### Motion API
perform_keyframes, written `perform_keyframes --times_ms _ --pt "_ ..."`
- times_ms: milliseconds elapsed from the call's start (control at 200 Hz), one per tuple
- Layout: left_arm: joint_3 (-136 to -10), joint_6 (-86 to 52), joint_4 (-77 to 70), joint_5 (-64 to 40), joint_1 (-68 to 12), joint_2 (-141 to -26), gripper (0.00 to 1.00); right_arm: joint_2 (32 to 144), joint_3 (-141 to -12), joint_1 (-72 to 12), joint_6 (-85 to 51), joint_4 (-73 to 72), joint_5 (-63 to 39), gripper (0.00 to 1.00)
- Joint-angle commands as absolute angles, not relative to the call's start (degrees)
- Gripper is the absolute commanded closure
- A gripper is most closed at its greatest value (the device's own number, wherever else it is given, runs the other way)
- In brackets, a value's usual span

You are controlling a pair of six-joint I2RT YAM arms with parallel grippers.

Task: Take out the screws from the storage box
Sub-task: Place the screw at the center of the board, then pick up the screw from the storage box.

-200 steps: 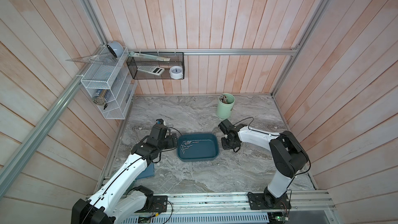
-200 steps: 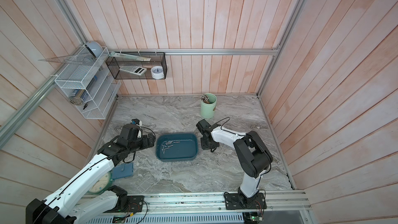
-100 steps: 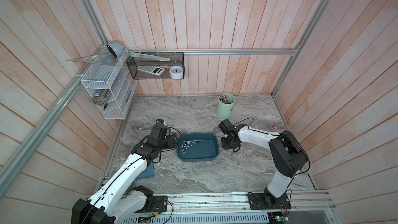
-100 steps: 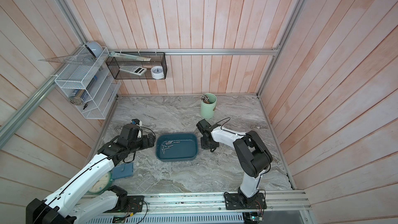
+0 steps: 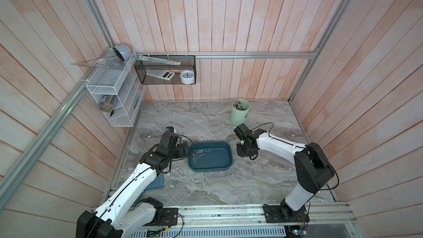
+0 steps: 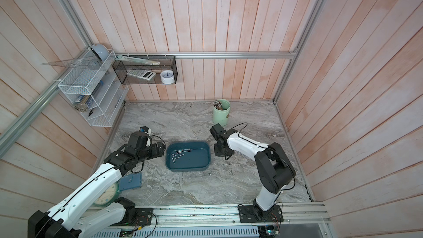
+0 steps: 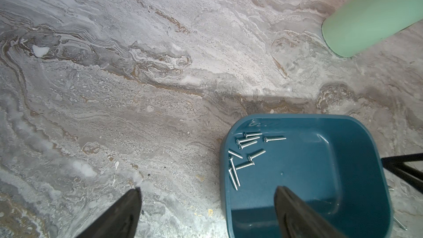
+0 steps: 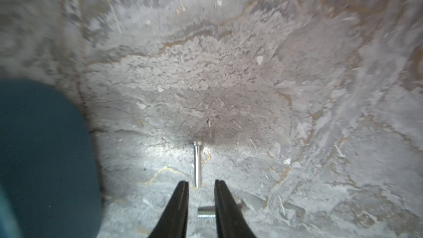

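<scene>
The storage box (image 5: 223,167) (image 6: 170,167) is a shallow teal tray mid-table; in the right wrist view its wall (image 8: 45,156) is a blur at one side. Several screws (image 5: 198,154) (image 6: 178,154) (image 7: 246,154) lie at its left end. My left gripper (image 5: 184,151) (image 6: 160,148) (image 7: 207,191) is wide open, held above the table just left of the box. My right gripper (image 5: 243,154) (image 6: 220,153) (image 8: 201,183) hovers low over the table just right of the box, jaws narrowly open. One screw (image 8: 196,163) lies on the marble just past its tips. Another screw (image 8: 206,211) lies crosswise under the fingers.
Three loose screws (image 5: 247,163) (image 5: 253,172) lie on the table right of the box. A pale green cup (image 5: 239,112) (image 6: 221,111) (image 7: 370,17) with sticks stands at the back. A blue pad (image 6: 130,180) and a clock (image 6: 106,194) lie front left. Wire racks (image 5: 109,92) hang on the wall.
The right gripper's jaws have parted a little. The right arm has risen a little, the left arm has not moved, and the box and its screws stay where they were.
</scene>
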State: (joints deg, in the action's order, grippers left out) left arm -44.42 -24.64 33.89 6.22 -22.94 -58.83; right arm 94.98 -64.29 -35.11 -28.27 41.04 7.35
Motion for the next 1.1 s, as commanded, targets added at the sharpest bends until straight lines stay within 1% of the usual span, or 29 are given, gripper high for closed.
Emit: perform_keyframes --times_ms 0,110,160,210,290,355,520,590,655,715,870,1095 --pt "-44.7 -24.1 34.2 5.7 -22.9 -59.2 0.04 89.9 -66.7 -35.1 -27.8 45.1 8.8 0.72" --pt "-44.7 -24.1 34.1 5.8 -22.9 -59.0 0.04 85.4 -66.9 -35.1 -28.4 44.8 8.9 0.72" --pt "-44.8 -24.1 34.1 5.8 -22.9 -58.9 0.04 83.7 -66.7 -35.1 -28.6 43.6 7.1 0.7" --pt "-44.8 -24.1 34.1 5.7 -22.8 -58.9 0.04 82.5 -66.3 -35.1 -29.0 42.0 4.7 0.66" --pt "-44.7 -24.1 34.1 5.8 -22.9 -58.9 0.04 82.4 -66.7 -35.5 -30.0 40.7 2.0 0.62" --pt "-44.8 -24.1 34.1 5.8 -22.9 -58.9 0.04 83.6 -67.7 -36.3 -31.0 40.3 1.3 0.62" --pt "-44.8 -24.1 34.1 6.4 -22.9 -58.6 0.04 91.6 -72.9 -42.4 -30.0 38.8 -0.9 0.6" --pt "-44.8 -24.1 34.2 6.7 -22.9 -58.4 0.04 96.1 -77.2 -46.2 -27.4 39.3 -0.4 0.56" --pt "-44.8 -24.0 34.3 6.8 -22.9 -58.2 0.04 100.7 -81.6 -49.2 -24.7 40.2 0.0 0.5" --pt "-44.6 -24.0 34.1 6.9 -22.9 -57.9 0.04 104.9 -85.5 -50.9 -23.2 41.5 0.0 0.48" --pt "-44.6 -23.8 34.2 7.5 -22.9 -57.5 0.04 112.9 -92.3 -52.0 -21.0 42.3 -2.6 0.47" --pt "-44.5 -23.7 34.0 7.6 -22.9 -57.3 0.04 118.7 -96.2 -52.0 -18.0 42.5 -1.8 0.46"
